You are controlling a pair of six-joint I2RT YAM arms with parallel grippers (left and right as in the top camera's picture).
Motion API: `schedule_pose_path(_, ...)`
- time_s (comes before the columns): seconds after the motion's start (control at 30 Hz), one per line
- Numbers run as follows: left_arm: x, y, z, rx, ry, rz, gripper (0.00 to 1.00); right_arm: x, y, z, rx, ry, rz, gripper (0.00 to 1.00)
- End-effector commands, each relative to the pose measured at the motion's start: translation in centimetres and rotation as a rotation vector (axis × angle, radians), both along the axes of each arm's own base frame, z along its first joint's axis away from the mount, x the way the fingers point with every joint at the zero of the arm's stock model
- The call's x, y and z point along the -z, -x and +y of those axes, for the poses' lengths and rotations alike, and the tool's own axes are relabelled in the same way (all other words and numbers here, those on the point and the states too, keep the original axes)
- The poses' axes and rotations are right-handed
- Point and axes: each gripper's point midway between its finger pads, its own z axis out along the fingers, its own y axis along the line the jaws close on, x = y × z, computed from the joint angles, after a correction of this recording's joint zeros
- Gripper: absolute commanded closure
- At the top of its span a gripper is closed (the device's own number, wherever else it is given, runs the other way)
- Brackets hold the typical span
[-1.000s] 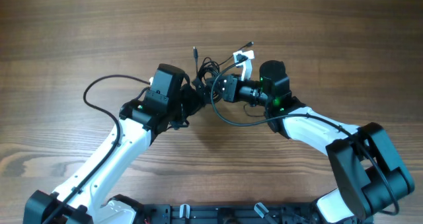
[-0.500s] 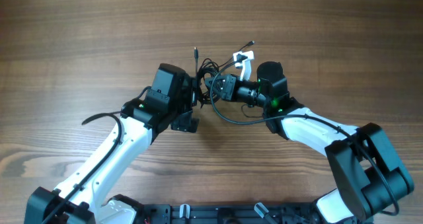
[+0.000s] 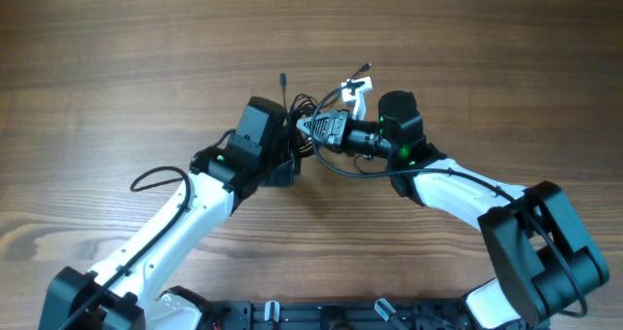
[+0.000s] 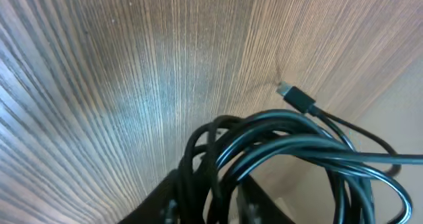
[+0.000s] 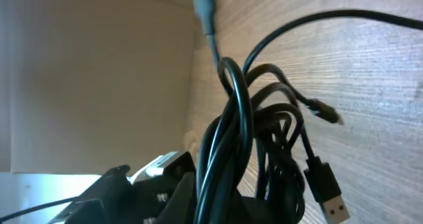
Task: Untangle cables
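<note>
Knotted over the middle of the table [image 3: 117,38], the cables [image 3: 304,111] are pinched by the right gripper, closed narrow on strands, while the left gripper is still closing; loops are best eased apart slowly so the plug [image 4: 299,100] is not snagged

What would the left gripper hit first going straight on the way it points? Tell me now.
The cables: in the left wrist view the looped bundle sits right ahead of the left gripper, almost at its fingertips. Overhead, the right gripper lies just beyond the bundle, though depth there is unclear.
</note>
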Motion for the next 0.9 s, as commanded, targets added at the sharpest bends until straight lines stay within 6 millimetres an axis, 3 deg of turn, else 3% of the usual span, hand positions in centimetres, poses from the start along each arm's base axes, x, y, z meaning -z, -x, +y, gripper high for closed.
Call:
schedule_pose_path(0.0,1.6,-0.4,1.0,-0.093,-0.038,0.038,0.96,-0.6,0.8,0.4,-0.042,-0.038,0.040,0.95)
schedule_pose_path(0.03,1.5,-0.8,1.5,-0.058,-0.088,-0.001,0.96,-0.4,0.7,0.4,-0.043,-0.024,0.019,0.92)
schedule_pose_path(0.1,1.5,-1.9,3.7,0.122,-0.281,-0.119,0.96,0.2,0.5,-0.2,-0.055,0.026,-0.059,0.73)
schedule_pose_path(0.2,1.5,-3.0,6.2,0.506,-0.548,-0.261,0.96,1.8,-0.6,-2.4,-0.031,0.103,-0.089,0.26)
schedule_pose_path(0.23,1.4,-3.5,7.0,0.678,-0.653,-0.322,0.96,2.8,-1.3,-4.2,-0.002,0.135,-0.064,0.13)
schedule_pose_path(0.27,1.3,-3.7,7.3,0.830,-0.736,-0.374,0.96,3.5,-1.8,-5.9,0.013,0.160,-0.054,0.10)
schedule_pose_path(0.33,1.0,-3.7,5.9,1.121,-0.815,-0.503,0.96,3.4,-1.6,-7.2,-0.052,0.163,-0.135,0.10)
schedule_pose_path(0.4,0.9,-3.0,4.3,1.345,-0.825,-0.620,0.96,2.7,-0.3,-7.1,-0.166,0.135,-0.246,0.14)
schedule_pose_path(0.47,1.1,-2.6,4.1,1.465,-0.853,-0.666,0.96,2.4,0.8,-6.9,-0.239,0.117,-0.305,0.17)
schedule_pose_path(0.63,1.0,-2.7,4.1,1.480,-0.867,-0.674,0.96,2.5,1.1,-6.8,-0.234,0.097,-0.234,0.16)
schedule_pose_path(0.67,0.9,-3.0,4.3,1.469,-0.887,-0.673,0.96,2.5,1.1,-6.8,-0.207,0.074,-0.136,0.03)
schedule_pose_path(0.7,0.8,-3.5,4.7,1.439,-0.912,-0.661,0.96,2.6,1.2,-6.8,-0.166,0.034,0.022,0.00)
schedule_pose_path(0.77,0.4,-4.5,5.4,1.327,-0.940,-0.628,0.96,2.6,1.3,-6.5,-0.130,0.001,0.173,0.00)
schedule_pose_path(0.8,0.1,-4.8,5.3,1.278,-0.929,-0.630,0.96,3.0,1.6,-5.6,-0.102,0.000,0.259,0.00)
schedule_pose_path(0.87,-0.2,-5.2,5.3,1.251,-0.931,-0.638,0.96,3.2,2.3,-3.6,-0.136,0.044,0.177,0.01)
